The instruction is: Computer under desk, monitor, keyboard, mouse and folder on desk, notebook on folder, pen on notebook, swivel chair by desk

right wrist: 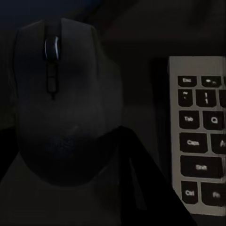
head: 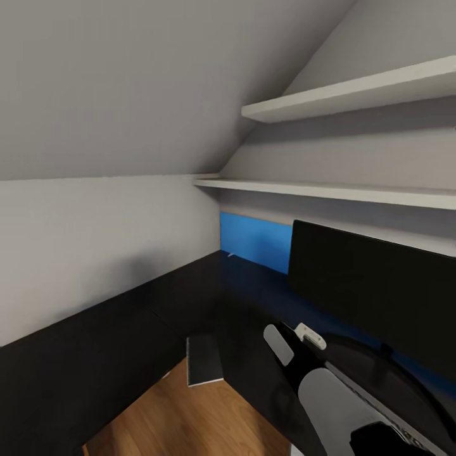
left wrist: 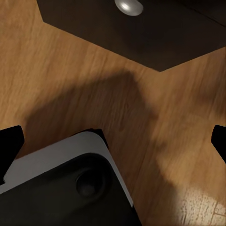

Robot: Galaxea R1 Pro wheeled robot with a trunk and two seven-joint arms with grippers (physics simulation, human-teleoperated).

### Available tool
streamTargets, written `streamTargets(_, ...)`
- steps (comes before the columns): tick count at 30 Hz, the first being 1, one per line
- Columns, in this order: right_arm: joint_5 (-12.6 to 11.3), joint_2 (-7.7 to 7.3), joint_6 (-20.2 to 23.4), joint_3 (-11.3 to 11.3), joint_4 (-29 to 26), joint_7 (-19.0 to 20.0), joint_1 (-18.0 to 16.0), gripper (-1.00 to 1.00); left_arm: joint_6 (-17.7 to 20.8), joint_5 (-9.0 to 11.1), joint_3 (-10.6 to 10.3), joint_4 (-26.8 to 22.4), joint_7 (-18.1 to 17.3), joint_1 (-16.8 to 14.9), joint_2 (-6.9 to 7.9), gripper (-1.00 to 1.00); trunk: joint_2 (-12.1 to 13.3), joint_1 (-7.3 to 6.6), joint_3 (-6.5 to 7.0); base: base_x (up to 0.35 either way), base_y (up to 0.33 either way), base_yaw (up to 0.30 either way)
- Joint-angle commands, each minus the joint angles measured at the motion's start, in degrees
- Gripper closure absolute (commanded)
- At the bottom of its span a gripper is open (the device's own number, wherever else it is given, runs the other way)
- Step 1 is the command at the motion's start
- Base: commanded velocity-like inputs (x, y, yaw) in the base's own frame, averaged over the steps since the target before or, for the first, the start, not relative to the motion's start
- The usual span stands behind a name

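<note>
In my right wrist view the mouse (right wrist: 66,99) sits left of centre, just beside the keyboard (right wrist: 200,136) at right, as required; whether the right pincer grips it I cannot tell.

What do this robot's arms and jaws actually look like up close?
In the head view the right arm is glossy black with smooth light-grey oval panels and a small white fitting near its far end. In the left wrist view the left gripper shows two black fingertips at the frame edges. No cables or markings are visible.
</note>
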Motion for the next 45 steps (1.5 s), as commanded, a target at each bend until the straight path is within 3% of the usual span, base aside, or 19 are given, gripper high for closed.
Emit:
streamTargets(1,-0.1,0.0,0.4,0.1,0.0,-0.4,0.0,1.0,-0.2,0.5,-0.1,-0.2,0.2,0.0,0.02,-1.0,-0.5,0.23,-0.25,0.0,0.0,-0.056)
streamTargets(31,1.5,0.0,0.5,0.5,0.0,-0.8,-0.1,1.0,-0.2,0.5,-0.1,-0.2,0.2,0.0,0.03,-1.0,-12.5,6.82,-5.63,0.0,0.0,-0.005)
streamTargets(39,1.5,0.0,0.5,0.5,0.0,-0.8,-0.1,1.0,-0.1,0.5,-0.1,-0.2,0.1,0.0,0.1,-1.0,-12.5,6.82,-5.63,0.0,0.0,0.0)
streamTargets(45,1.5,0.0,0.6,0.5,0.0,-0.7,-0.1,1.0,-0.2,0.5,-0.1,-0.2,0.2,0.0,0.07,-1.0,-14.9,8.14,-6.71,0.0,0.0,0.0)
